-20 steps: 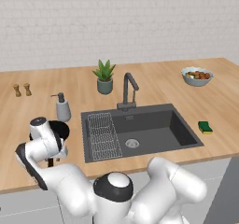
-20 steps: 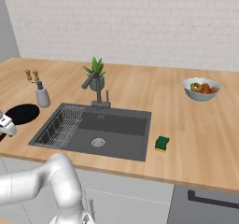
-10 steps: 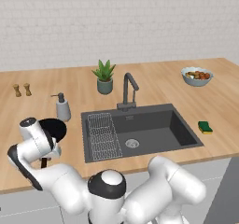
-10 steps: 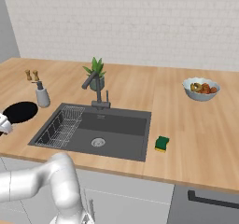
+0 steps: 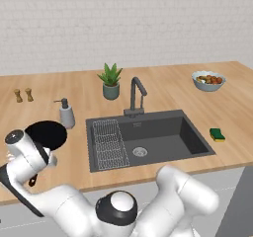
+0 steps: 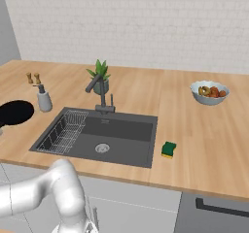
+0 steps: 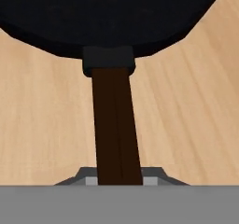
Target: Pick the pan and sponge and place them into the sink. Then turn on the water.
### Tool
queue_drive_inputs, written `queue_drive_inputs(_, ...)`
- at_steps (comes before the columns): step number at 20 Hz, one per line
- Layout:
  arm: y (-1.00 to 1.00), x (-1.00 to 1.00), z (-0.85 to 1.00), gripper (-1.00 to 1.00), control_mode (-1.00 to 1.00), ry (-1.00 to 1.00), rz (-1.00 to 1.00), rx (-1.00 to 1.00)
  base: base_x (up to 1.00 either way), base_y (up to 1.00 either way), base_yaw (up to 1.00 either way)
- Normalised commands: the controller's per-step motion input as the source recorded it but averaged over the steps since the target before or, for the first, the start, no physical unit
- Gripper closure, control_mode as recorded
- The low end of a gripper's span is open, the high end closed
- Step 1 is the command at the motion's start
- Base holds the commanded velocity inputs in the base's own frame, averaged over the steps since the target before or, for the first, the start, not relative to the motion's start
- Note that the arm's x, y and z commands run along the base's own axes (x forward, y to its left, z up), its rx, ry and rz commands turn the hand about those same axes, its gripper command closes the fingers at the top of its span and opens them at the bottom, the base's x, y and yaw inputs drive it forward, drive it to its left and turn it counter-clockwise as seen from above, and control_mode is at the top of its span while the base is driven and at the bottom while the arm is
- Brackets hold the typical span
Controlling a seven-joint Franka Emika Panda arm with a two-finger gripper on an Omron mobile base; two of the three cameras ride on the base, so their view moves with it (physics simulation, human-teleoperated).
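Spanning the scene, the wooden counter carries the dark sink recessed at its centre. The pan rests on the counter left of the sink, just beside the soap dispenser. The claw is clamped on the pan's handle; the sponge lies right of the sink.

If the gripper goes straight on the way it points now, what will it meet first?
Probably the wooden counter: the gripper is shut on the pan's handle and points down past it. Depth past the pan is unclear.
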Motion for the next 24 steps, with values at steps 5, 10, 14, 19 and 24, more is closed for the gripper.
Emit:
queue_drive_inputs(5,-0.64,-0.58,0.75,1.0,-1.0,-0.36,-0.16,0.21,0.0,0.0,0.0)
queue_drive_inputs(10,-0.79,-0.44,0.78,1.0,-1.0,-0.1,-0.08,0.25,0.0,0.0,0.0)
queue_drive_inputs(14,-0.88,-0.42,0.64,1.0,-1.0,-0.1,-0.01,0.24,0.0,0.0,0.0)
queue_drive_inputs(19,-0.99,-0.33,0.48,1.0,-1.0,-0.23,0.0,0.2,0.0,0.0,0.0)
queue_drive_inputs(24,-0.94,-0.27,0.71,1.0,-1.0,-0.2,0.0,0.21,0.0,0.0,0.0)
